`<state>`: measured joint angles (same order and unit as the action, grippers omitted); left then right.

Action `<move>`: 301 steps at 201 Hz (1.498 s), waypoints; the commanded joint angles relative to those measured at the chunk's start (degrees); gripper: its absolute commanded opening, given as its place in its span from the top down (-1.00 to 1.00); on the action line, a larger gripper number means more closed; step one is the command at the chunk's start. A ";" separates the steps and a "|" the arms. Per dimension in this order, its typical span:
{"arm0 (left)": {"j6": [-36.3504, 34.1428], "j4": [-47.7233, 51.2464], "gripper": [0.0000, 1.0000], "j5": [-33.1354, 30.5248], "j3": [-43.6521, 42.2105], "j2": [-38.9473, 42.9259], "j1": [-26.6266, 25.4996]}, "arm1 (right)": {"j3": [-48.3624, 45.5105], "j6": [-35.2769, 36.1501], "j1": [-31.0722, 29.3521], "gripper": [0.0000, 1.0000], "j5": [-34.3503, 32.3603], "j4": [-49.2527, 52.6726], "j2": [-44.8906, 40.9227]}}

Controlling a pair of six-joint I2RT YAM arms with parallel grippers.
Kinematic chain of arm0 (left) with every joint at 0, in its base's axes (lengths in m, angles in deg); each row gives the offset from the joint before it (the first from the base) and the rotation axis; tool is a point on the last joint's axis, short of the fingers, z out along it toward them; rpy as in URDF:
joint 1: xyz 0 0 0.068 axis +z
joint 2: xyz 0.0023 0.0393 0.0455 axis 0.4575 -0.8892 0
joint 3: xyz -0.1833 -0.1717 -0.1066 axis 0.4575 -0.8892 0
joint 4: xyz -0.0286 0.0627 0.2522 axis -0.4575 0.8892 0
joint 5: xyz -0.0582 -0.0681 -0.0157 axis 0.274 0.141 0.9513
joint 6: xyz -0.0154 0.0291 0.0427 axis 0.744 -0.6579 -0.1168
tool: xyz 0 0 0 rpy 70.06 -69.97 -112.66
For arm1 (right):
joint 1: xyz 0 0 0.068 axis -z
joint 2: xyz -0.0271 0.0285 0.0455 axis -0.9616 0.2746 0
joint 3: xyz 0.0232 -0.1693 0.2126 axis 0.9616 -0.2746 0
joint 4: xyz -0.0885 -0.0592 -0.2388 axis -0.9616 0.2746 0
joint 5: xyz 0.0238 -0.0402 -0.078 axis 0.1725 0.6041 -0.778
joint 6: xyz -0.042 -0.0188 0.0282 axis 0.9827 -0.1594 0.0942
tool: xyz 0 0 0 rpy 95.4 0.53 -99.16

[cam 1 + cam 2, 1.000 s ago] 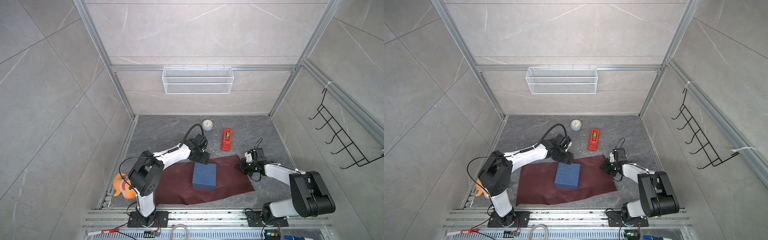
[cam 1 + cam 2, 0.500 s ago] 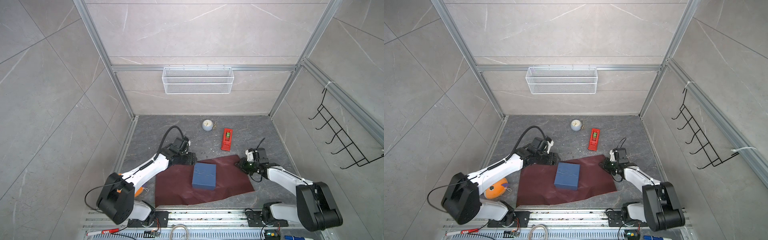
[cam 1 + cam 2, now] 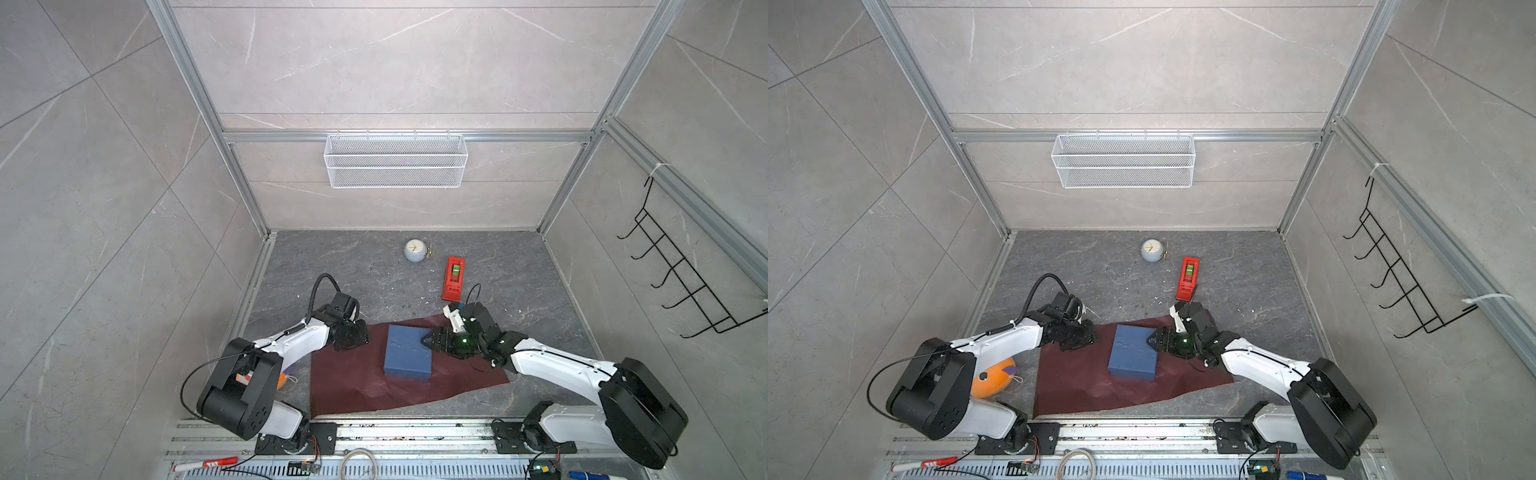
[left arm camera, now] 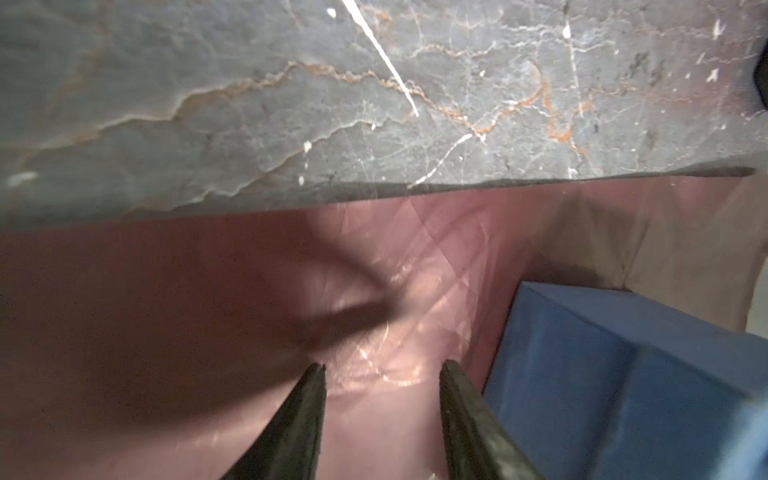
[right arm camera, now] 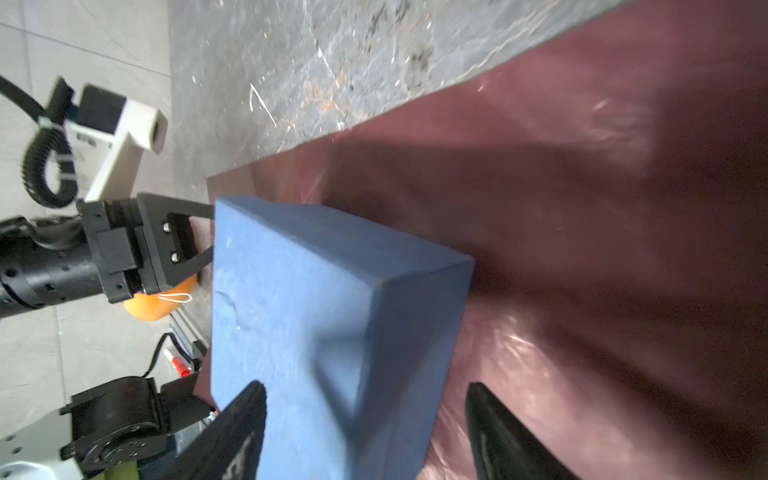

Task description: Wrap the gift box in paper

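Note:
The navy-blue gift box (image 3: 409,352) (image 3: 1133,352) lies flat on the dark maroon paper (image 3: 353,384) (image 3: 1077,384), which is spread on the grey floor. My left gripper (image 3: 358,337) (image 3: 1083,338) hovers low over the paper's far left part, just left of the box. In the left wrist view it (image 4: 383,368) is open over bare paper (image 4: 187,316), with the box (image 4: 623,374) beside it. My right gripper (image 3: 428,338) (image 5: 365,390) is open at the box's far right corner. One finger is over the box top (image 5: 291,299), the other over the paper (image 5: 582,208).
A red tape dispenser (image 3: 453,278) and a small round clock (image 3: 414,250) sit on the floor behind the paper. An orange toy (image 3: 992,376) lies by the left arm's base. A wire basket (image 3: 395,162) hangs on the back wall, and a black hook rack (image 3: 681,282) on the right wall.
My right gripper left the paper's right edge, moved left to the box corner and opened. My left gripper moved left and nearer along the paper, and its jaws narrowed.

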<state>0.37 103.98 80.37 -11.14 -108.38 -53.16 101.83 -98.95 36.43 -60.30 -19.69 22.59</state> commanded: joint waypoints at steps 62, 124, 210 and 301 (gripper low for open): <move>-1.24 -6.01 0.21 -0.40 6.92 -10.66 0.44 | 5.96 1.15 -1.13 -0.30 -6.65 1.04 9.07; -4.09 -2.48 0.21 -3.35 9.06 -11.30 0.88 | 8.50 8.66 1.46 -0.20 -4.12 6.51 10.39; -4.90 0.57 -0.04 -4.48 9.28 -0.89 0.88 | 10.38 6.74 2.72 -0.52 -2.25 9.73 5.91; 7.72 -8.57 -0.49 12.80 2.60 6.13 -5.35 | 7.88 0.11 2.12 -0.46 -0.08 2.55 7.26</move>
<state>5.46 96.40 88.50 -8.28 -100.07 -55.96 110.40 -97.01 39.04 -61.35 -14.81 28.27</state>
